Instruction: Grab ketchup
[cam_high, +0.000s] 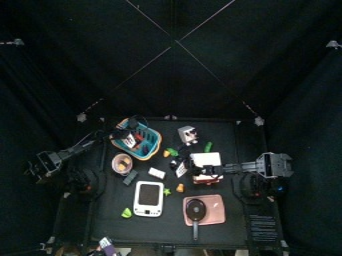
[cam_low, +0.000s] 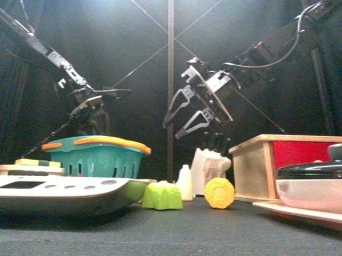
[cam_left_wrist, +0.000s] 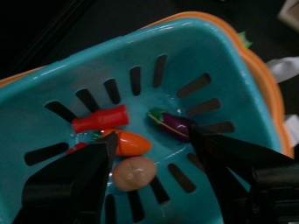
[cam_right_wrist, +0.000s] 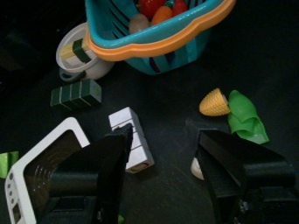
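Teal basket (cam_left_wrist: 222, 52) with the orange rim is the landmark, and everything hangs off it. Left gripper (cam_left_wrist: 149, 162) hovers right above it, jaws spread wide, nothing held. Ketchup (cam_left_wrist: 100, 119), the small red bottle, lies on its side on the basket floor, with an orange toy (cam_left_wrist: 131, 143) just beside it, a tan piece (cam_left_wrist: 132, 174) near that, and a purple eggplant (cam_left_wrist: 176, 125) on the bottle's far side. To do this well: turn the wrist so the jaws straddle the bottle's narrow width, then descend clear of the wall. Risk is pinching the orange toy too. Right gripper (cam_right_wrist: 163, 162), released too, waits outside the basket over a small white box (cam_right_wrist: 131, 138).
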